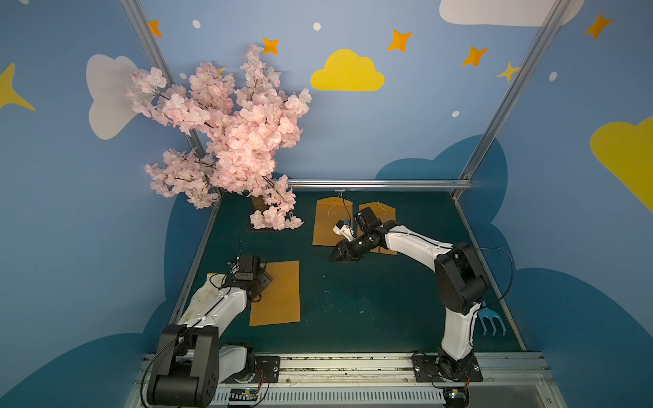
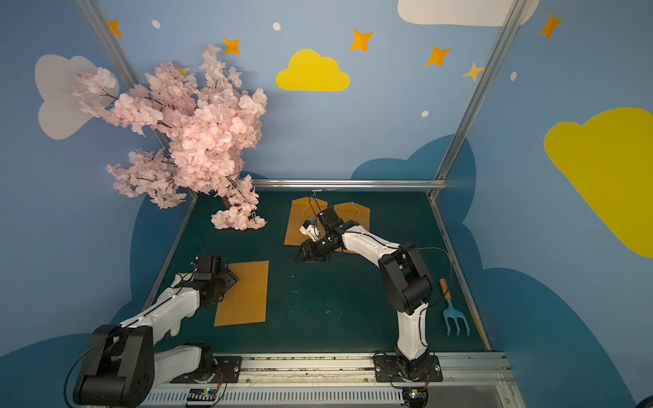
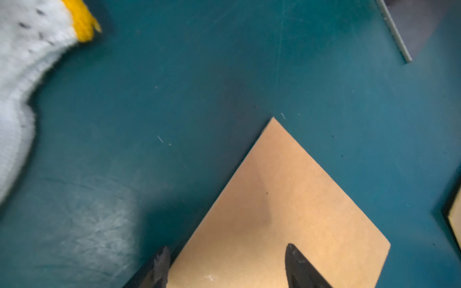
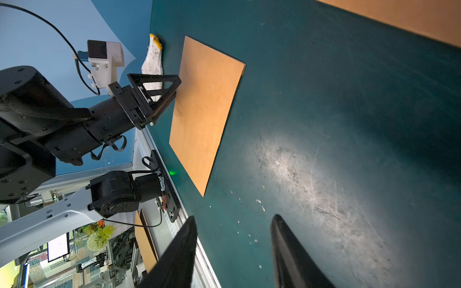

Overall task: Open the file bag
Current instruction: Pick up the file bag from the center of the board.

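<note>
A brown file bag (image 1: 279, 296) (image 2: 247, 296) lies flat, plain side up, near the left of the green table. My left gripper (image 1: 263, 279) (image 3: 227, 248) is open, low over the bag's far left corner (image 3: 287, 199); one finger is over the paper, the other past its edge. Two more file bags (image 1: 328, 222) (image 1: 383, 212) with white strings lie at the back. My right gripper (image 1: 339, 256) (image 4: 234, 216) hangs open and empty above the table, at the near end of those two bags.
A pink blossom tree (image 1: 229, 134) stands at the back left. A white glove with a yellow cuff (image 3: 25, 62) (image 4: 152, 67) lies left of the near bag, under my left arm. A blue garden fork (image 2: 456, 314) lies by the right edge. Metal rails border the table.
</note>
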